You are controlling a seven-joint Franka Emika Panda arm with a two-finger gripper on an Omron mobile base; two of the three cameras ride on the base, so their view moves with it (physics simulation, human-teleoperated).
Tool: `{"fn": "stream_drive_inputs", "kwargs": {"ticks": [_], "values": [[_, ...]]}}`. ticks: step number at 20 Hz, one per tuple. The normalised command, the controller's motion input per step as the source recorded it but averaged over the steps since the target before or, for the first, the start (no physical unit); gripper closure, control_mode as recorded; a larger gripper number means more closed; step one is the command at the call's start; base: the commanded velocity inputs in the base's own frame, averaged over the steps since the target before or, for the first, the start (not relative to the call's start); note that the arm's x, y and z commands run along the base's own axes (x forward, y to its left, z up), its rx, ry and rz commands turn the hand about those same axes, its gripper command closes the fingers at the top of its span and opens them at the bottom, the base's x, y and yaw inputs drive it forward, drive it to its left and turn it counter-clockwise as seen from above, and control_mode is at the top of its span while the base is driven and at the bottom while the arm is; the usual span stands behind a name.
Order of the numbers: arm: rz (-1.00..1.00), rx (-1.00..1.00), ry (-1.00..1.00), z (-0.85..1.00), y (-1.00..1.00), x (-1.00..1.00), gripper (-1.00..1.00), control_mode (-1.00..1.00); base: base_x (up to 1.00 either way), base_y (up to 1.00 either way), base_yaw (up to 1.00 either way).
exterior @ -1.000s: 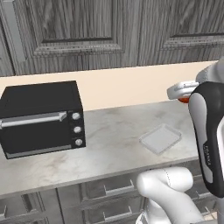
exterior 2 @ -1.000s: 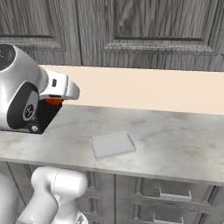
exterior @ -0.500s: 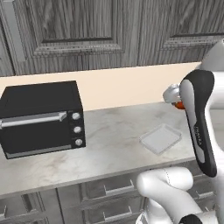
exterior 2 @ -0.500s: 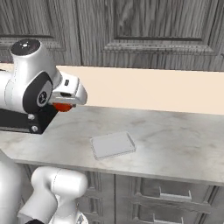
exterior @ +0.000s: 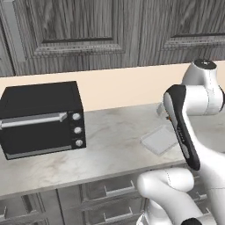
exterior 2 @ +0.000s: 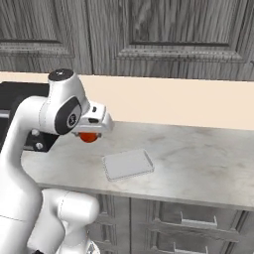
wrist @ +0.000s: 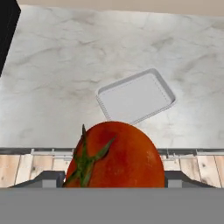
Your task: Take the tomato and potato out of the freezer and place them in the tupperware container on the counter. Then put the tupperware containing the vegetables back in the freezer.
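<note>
The gripper [exterior 2: 90, 135] is clamped on the tomato [wrist: 116, 155] at the lower centre of the hand view, with the tupperware container [wrist: 135, 96] above it mid-frame.

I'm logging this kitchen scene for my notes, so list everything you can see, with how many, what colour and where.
tomato: one, red-orange with a green stem, held in the claw above the counter, left of the tupperware container in the right base view
tupperware container: one, translucent whitish, flat on the counter near its front edge, nothing in it
toaster oven: one, black with a silver handle and three knobs, on the counter at the left
counter: one, light grey marbled
drawers: several, grey with bar handles, under the counter
upper cabinets: dark grey wood, above the beige wall strip
claw: one, white, closed around the tomato
</note>
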Motion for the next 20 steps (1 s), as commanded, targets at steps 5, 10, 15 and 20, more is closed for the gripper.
{"fn": "stream_drive_inputs", "kwargs": {"ticks": [5, 10, 15, 20], "values": [[0.0, -0.12, 0.02, -1.0, -0.23, 0.43, 1.0, -1.0, 0.0, 0.0, 0.0], [0.0, -0.08, 0.0, -0.86, -0.05, 0.54, 1.0, -1.0, 0.0, 0.0, 0.0], [0.0, 0.0, 0.05, -0.56, -0.04, 0.55, 1.0, -1.0, 0.0, 0.0, 0.0], [0.0, 0.03, 0.15, -0.21, -0.11, 0.41, 1.0, -1.0, 0.0, 0.0, 0.0]]}}
